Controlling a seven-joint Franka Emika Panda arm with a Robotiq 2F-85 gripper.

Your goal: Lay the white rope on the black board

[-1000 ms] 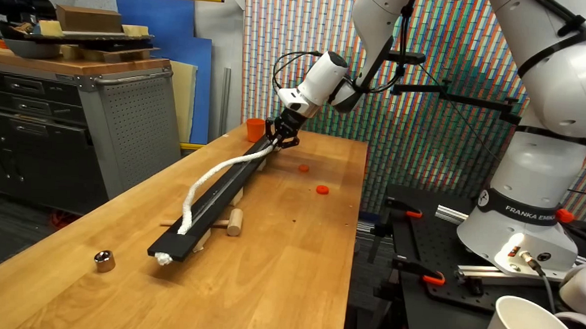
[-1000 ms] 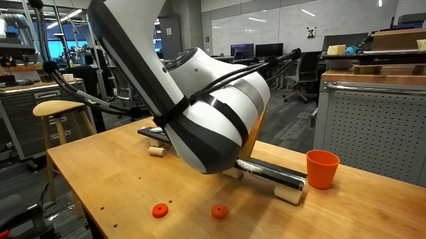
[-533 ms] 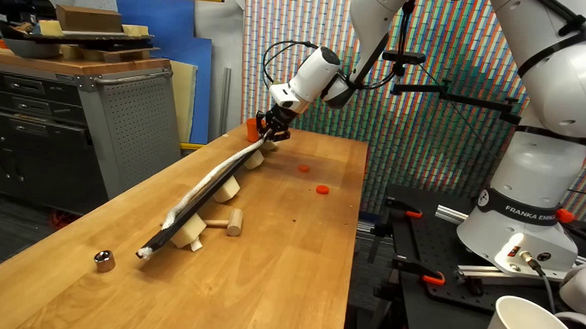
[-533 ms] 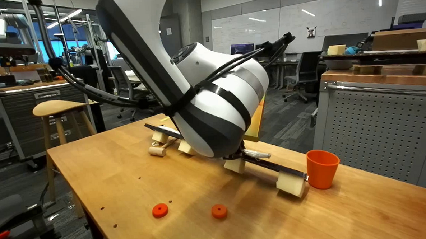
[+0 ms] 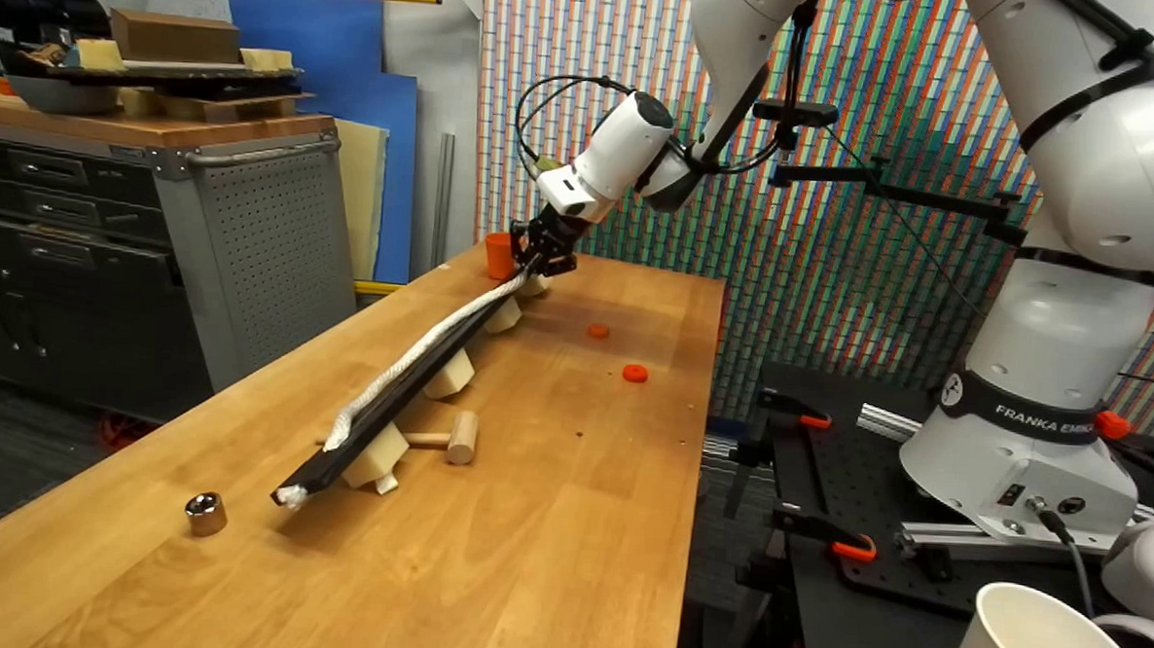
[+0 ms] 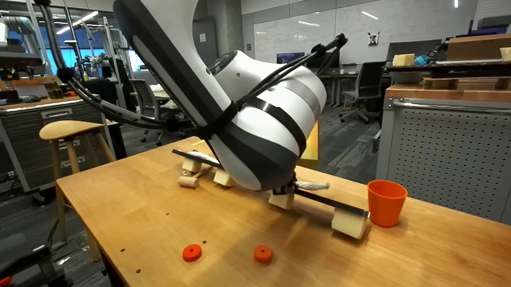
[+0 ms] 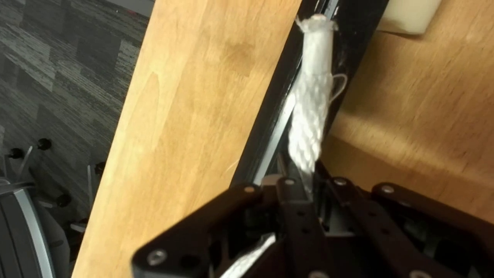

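Observation:
The white rope runs along the black board. It meets the board near its near end, and a white tuft shows at that end. The board looks tipped about its length. My gripper is shut on the rope close to its far end, above the board. In the wrist view the rope sticks out past the fingertips over the board. In an exterior view this free rope end stands raised above the board. The arm hides the fingers there.
Pale blocks sit under the board. An orange cup stands by its far end. A wooden mallet lies against its side. A metal ring and two orange discs lie on the table.
The gripper has risen slightly and shifted toward the cup, pulling the rope straighter. The board and blocks have tipped, uncovering the blocks. Over the last half second they moved only slightly.

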